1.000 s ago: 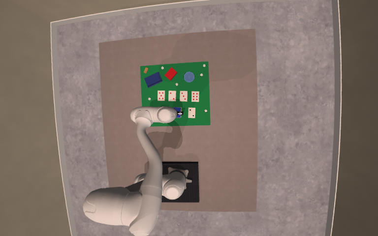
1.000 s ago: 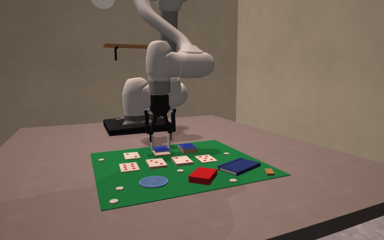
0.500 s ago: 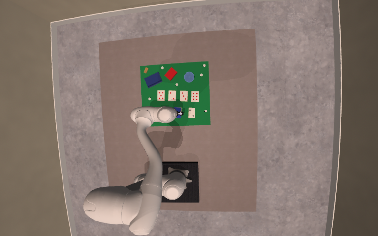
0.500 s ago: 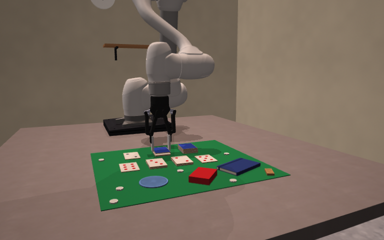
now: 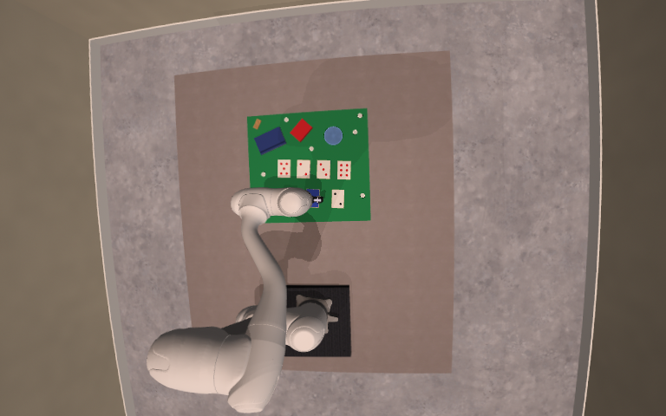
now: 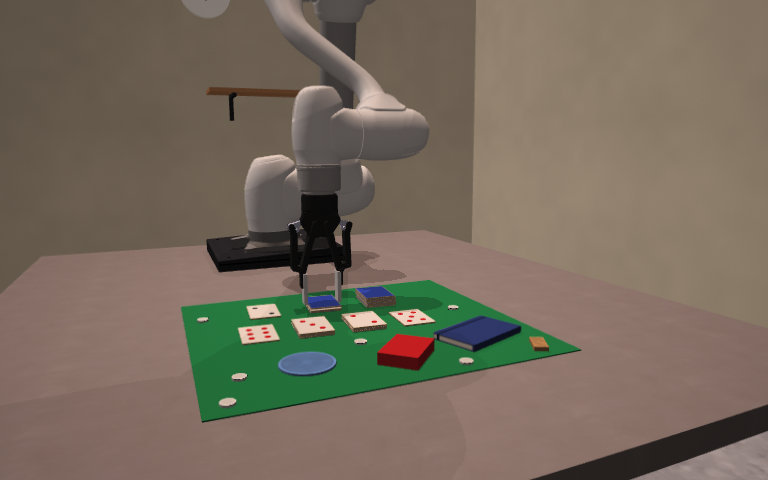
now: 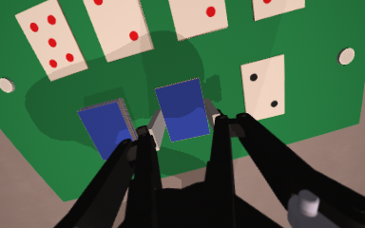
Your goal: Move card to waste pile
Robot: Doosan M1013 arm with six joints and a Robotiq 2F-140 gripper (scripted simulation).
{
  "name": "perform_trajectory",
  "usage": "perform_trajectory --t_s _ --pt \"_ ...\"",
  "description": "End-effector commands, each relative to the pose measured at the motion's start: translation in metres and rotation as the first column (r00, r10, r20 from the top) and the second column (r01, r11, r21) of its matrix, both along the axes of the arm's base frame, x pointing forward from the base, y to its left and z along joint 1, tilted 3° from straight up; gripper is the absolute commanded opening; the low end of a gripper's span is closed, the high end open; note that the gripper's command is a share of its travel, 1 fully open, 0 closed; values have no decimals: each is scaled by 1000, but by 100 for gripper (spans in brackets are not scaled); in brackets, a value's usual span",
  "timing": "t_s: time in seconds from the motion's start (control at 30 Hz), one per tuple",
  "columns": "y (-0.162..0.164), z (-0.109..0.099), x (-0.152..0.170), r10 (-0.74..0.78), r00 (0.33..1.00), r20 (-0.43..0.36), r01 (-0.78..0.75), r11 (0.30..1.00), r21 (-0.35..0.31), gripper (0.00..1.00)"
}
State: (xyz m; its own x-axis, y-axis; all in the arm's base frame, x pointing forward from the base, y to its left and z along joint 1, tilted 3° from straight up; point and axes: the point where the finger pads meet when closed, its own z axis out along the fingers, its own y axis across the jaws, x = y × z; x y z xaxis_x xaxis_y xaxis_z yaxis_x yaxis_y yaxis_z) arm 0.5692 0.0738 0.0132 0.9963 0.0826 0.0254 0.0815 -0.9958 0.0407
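The gripper (image 7: 183, 127) grasps a blue-backed card (image 7: 182, 108) by its edges. It sits on the waste pile (image 6: 323, 308); the stock (image 7: 105, 124) lies at nine o'clock

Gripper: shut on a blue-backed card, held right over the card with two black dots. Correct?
Not quite. The gripper is shut on the blue-backed card, but that card is not over the card with two black dots, which lies uncovered to one side. The held card sits between it and the stock. The wrist view shows this.
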Motion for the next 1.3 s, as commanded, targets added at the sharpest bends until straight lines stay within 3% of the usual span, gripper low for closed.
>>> perform_trajectory --t_s 0.0,0.4,0.43,1.27 --pt "0 -1 0 0 1000 0 0 1000 0 43" --pt "0 -2 0 0 1000 0 0 1000 0 43" --pt "0 -2 0 0 1000 0 0 1000 0 50" --pt "0 -2 0 0 1000 0 0 1000 0 50"
